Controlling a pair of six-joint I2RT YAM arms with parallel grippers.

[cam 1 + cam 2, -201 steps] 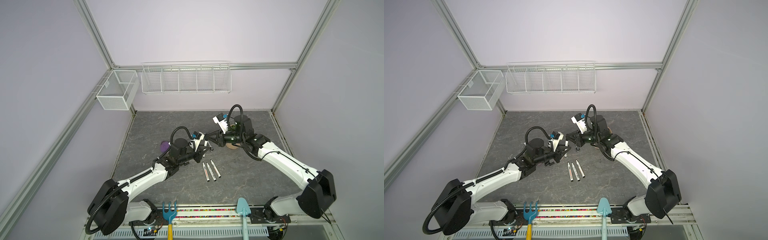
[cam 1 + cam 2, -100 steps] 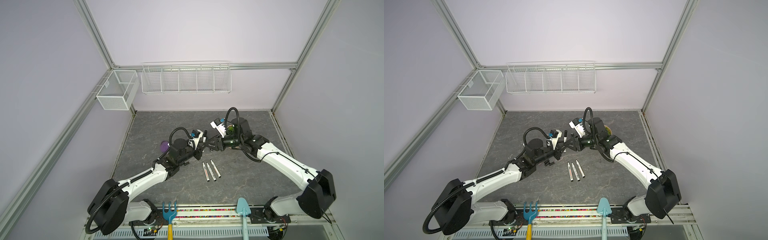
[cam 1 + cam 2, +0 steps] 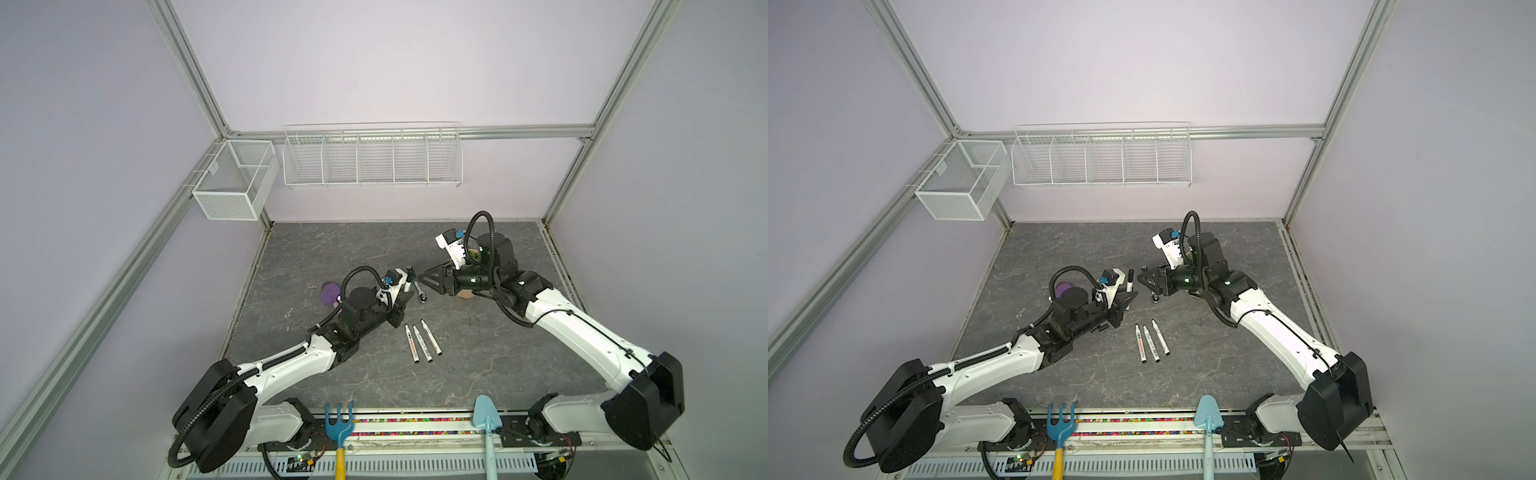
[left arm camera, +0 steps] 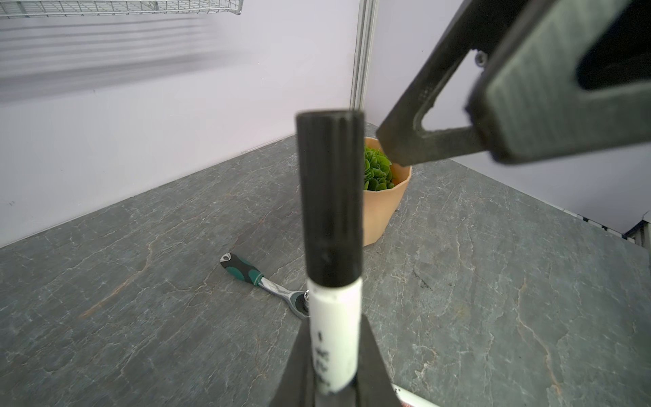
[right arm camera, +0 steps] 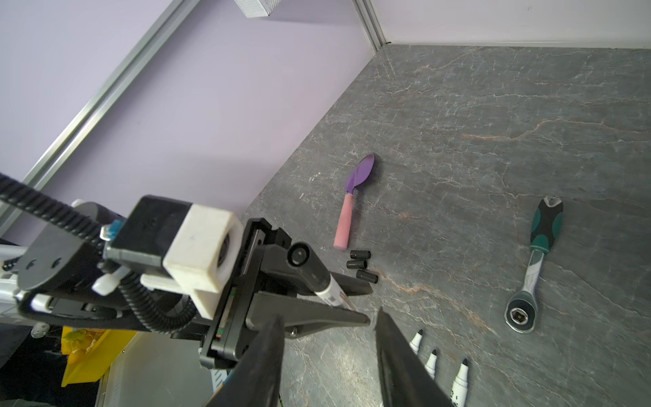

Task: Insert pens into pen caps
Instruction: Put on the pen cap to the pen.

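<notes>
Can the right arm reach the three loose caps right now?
Probably not directly. The caps lie beside the purple scoop, beyond the left gripper, which holds a capped pen between them and the open right gripper. It would have to go round.

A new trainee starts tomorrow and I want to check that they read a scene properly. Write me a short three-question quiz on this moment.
1. True or false: the pen held upright in the left gripper has a cap on it.
2. How many uncapped pens lie side by side on the table?
3. The right gripper is: A) shut on a cap, B) open with nothing between its fingers, C) shut on a pen.

Key: 1 true; 2 three; 3 B.
</notes>
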